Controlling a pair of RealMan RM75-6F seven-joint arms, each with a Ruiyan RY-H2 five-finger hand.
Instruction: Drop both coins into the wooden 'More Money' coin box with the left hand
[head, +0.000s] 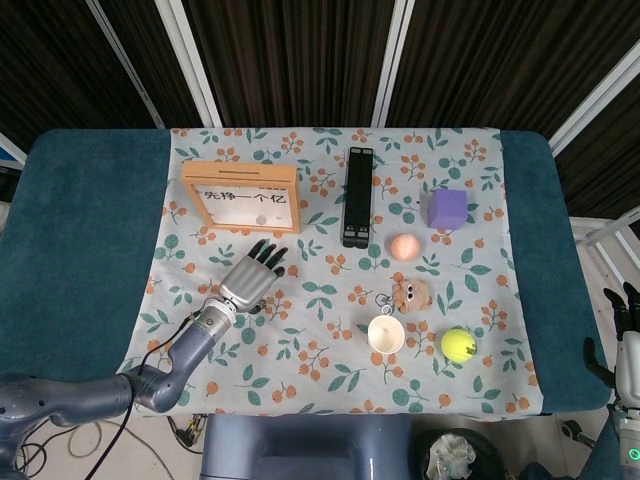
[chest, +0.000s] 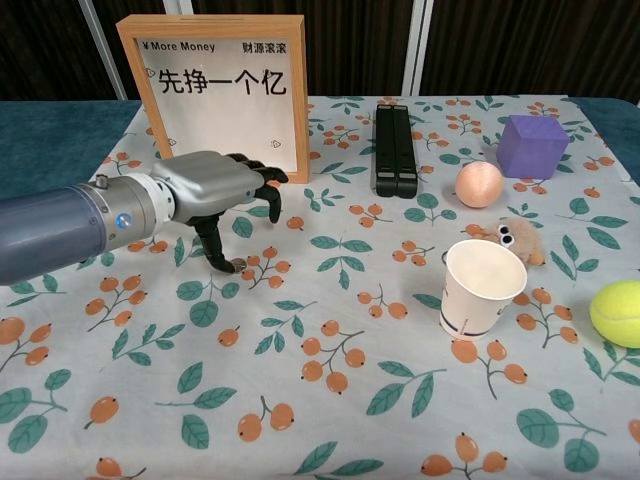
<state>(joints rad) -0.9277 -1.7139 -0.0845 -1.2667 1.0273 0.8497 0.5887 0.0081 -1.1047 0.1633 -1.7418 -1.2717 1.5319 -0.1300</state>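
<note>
The left hand (chest: 215, 188) reaches in low from the left over the tabletop (chest: 330, 420), its forearm nearly level and the palm turned down. Its fingers (chest: 262, 190) curl downward in front of the coin box (chest: 222, 92), and the thumb points straight down with its tip touching or just above a coin (chest: 239, 265) lying on the floral cloth. The coin looks pinned or about to be pinched rather than lifted, though the chest view is too coarse to be sure; nothing is plainly held, and the fingers are partly bent, not fully spread. From the head view the left hand (head: 250, 277) sits just in front of the coin box (head: 242, 196), which stands upright near the far left of the cloth. Only that one coin can be made out for certain; whether there is another cannot be told.

The right hand (head: 625, 340) hangs off the right edge of the tabletop, well apart from everything; its fingers are partly open, with the thumb apart.

A paper cup (chest: 480, 288) stands to the right.
</note>
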